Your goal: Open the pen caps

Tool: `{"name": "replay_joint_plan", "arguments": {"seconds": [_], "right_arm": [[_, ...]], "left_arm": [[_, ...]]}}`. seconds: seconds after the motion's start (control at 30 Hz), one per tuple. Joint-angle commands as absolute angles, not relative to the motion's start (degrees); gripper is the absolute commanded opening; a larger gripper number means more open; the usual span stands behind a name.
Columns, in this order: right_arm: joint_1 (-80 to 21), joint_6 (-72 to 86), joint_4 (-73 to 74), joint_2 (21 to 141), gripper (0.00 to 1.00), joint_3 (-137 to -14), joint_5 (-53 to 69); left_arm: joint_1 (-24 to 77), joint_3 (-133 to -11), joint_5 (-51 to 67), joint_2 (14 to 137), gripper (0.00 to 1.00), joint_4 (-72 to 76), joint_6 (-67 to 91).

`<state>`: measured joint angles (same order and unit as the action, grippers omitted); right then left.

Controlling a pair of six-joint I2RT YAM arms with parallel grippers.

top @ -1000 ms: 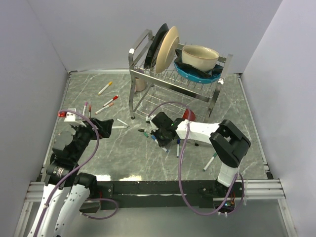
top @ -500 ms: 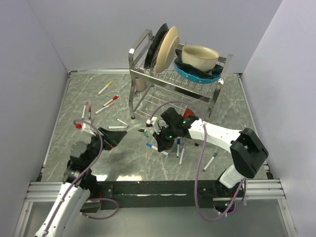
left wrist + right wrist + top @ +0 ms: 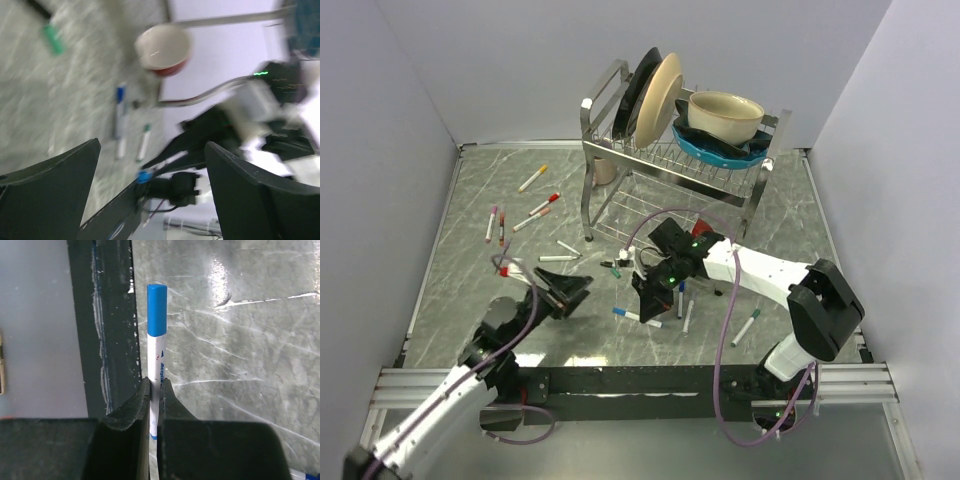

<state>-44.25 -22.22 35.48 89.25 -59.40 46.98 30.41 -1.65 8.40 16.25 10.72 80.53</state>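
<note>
My right gripper (image 3: 642, 296) (image 3: 154, 390) is shut on a white pen (image 3: 158, 360) whose blue cap (image 3: 156, 310) sticks out beyond the fingertips. In the top view that blue cap (image 3: 619, 312) points left toward my left gripper (image 3: 575, 294). The left gripper (image 3: 152, 145) is open wide and empty, a short way from the cap. The left wrist view is blurred and shows the blue cap (image 3: 143, 176) end-on between its fingers, further off. Other capped pens lie on the table: yellow (image 3: 533, 178), red (image 3: 545, 203), pink (image 3: 532, 220), green (image 3: 747, 327), blue (image 3: 680, 293).
A metal dish rack (image 3: 620, 180) with plates and bowls stands at the back centre, with a red cup (image 3: 703, 232) (image 3: 162, 47) under it. More pens lie at the left (image 3: 491, 223) and near the rack legs (image 3: 613, 267). The black base rail (image 3: 107, 340) runs along the near edge.
My left arm has swung down and right, toward the right gripper. My right gripper has risen with the blue-capped pen in it.
</note>
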Motion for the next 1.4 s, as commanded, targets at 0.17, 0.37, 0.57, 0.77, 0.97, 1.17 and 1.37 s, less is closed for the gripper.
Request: {"name": "replay_joint_plan", "arguments": {"seconds": [0.17,0.37,0.57,0.77,0.97,1.17,1.37], "right_arm": [[-40.4,-22.1,34.9,84.9,0.0,-61.0,50.3],[-40.4,-21.7,35.1,86.0,0.0,-61.1,50.2],[-40.5,-21.9,35.4,86.8,0.0,-61.3,50.4],[-40.4,-21.7,35.6,87.4,0.0,-61.4,50.6],[-40.4,-21.3,35.2,87.8,0.0,-61.5,50.2],[-40.4,-20.9,35.0,88.1,0.0,-61.4,49.7],[-40.4,-21.0,35.2,88.7,0.0,-61.6,49.7]], "left_arm": [[47.1,-6.8,-9.9,37.3,0.77,18.4,87.2],[51.0,-7.6,-12.6,43.8,0.76,24.7,88.6],[53.2,-8.2,-17.1,44.7,0.76,24.5,90.3],[53.9,-9.5,-18.0,44.9,0.75,24.9,89.9],[56.2,-11.0,-17.9,49.7,0.68,27.6,90.2],[59.1,-14.0,-20.0,54.3,0.54,27.1,90.4],[59.9,-15.6,-22.1,54.8,0.28,25.1,88.8]]}}
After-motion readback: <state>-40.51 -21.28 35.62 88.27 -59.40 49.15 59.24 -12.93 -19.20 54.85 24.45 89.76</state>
